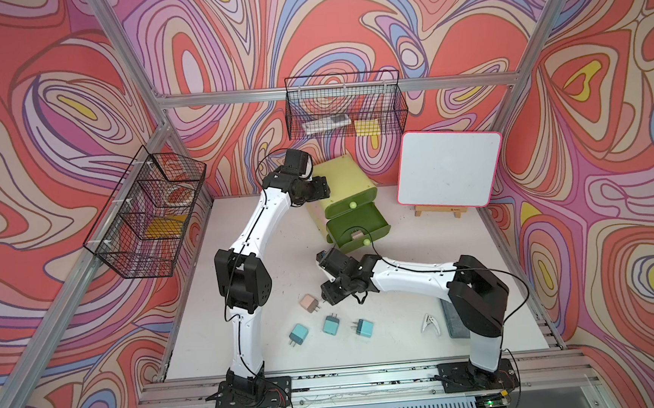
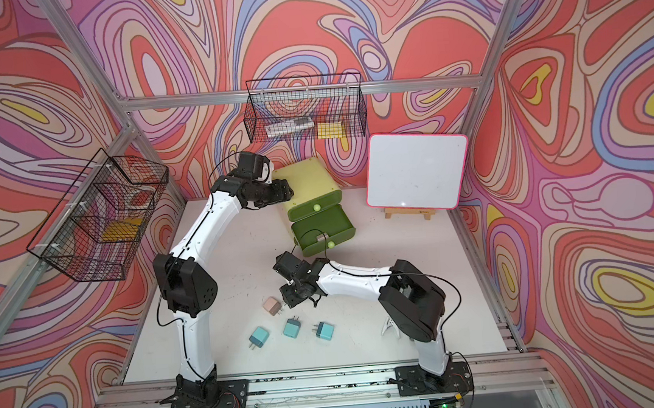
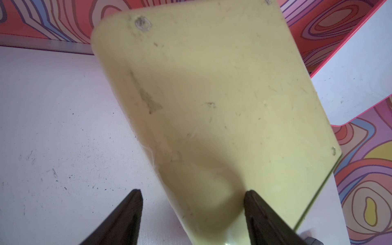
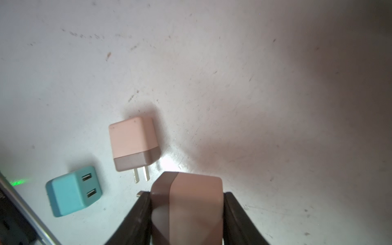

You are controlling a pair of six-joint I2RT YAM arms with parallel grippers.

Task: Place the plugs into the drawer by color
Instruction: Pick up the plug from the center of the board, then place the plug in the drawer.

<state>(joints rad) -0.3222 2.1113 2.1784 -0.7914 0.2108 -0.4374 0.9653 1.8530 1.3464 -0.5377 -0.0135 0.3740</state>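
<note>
Right end effector, jaws partly apart, clamping a pink plug

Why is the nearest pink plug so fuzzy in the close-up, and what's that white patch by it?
Right wrist view: the held pink plug is very close to the lens, hence out of focus; the patch is glare on the table. In a top view a glare spot sits on the whiteboard.

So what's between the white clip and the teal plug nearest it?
Nothing: only bare white table lies between the teal plug and the white clip, shown in both top views.
</note>
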